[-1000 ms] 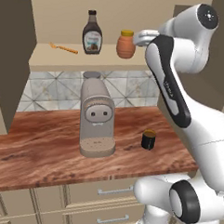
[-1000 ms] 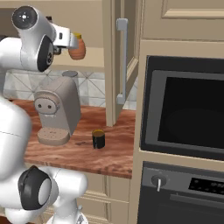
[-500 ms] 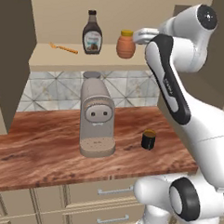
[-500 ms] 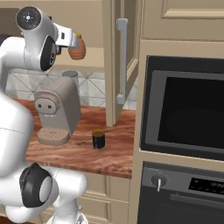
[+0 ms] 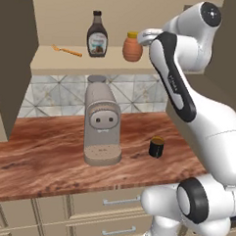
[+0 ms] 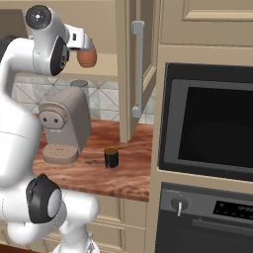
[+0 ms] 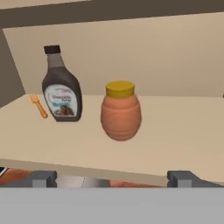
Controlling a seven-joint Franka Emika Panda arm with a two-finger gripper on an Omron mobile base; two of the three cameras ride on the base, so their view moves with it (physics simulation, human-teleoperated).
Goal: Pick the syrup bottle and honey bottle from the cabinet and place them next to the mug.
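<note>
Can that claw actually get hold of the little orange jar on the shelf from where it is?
Probably yes. The claw faces the honey bottle head-on with open fingers and bare shelf between them; the syrup bottle stands off to one side.

- A grey coffee machine [image 5: 102, 124] is seen standing upright on the wooden counter [image 5: 49, 155], against the tiled backsplash [image 5: 57, 94].
- A round drip tray is seen at the foot of the coffee machine, and two small dark holes are seen on its front.
- An orange fork [image 7: 38, 106] is seen lying flat on the shelf, towards its left end.
- Drawers with metal handles [image 5: 120, 201] are seen below the counter.
- A built-in oven [image 6: 210, 128] with a dark glass door is seen to the right of the counter; a panel with a round knob [image 6: 179, 205] is seen beneath it.
</note>
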